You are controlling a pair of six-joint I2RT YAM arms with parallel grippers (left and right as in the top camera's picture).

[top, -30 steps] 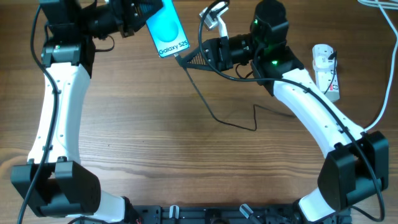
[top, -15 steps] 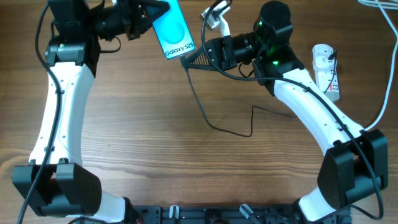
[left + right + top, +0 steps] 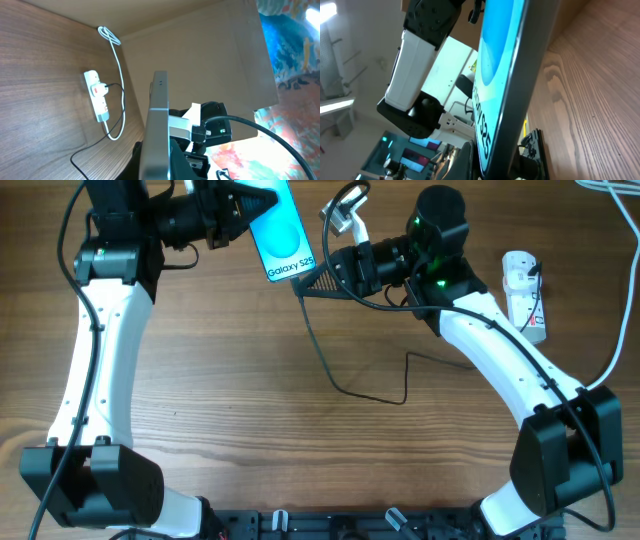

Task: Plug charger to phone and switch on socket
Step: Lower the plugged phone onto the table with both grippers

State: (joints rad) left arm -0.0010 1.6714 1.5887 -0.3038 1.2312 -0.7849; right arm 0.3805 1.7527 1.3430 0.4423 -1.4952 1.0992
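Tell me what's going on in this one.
The left gripper holds the phone raised above the table, screen up. The right gripper is at the phone's lower end and appears to be pinching the plug end of the charger, whose cable trails across the wood. Whether the plug is seated cannot be told. The socket lies untouched at the right.
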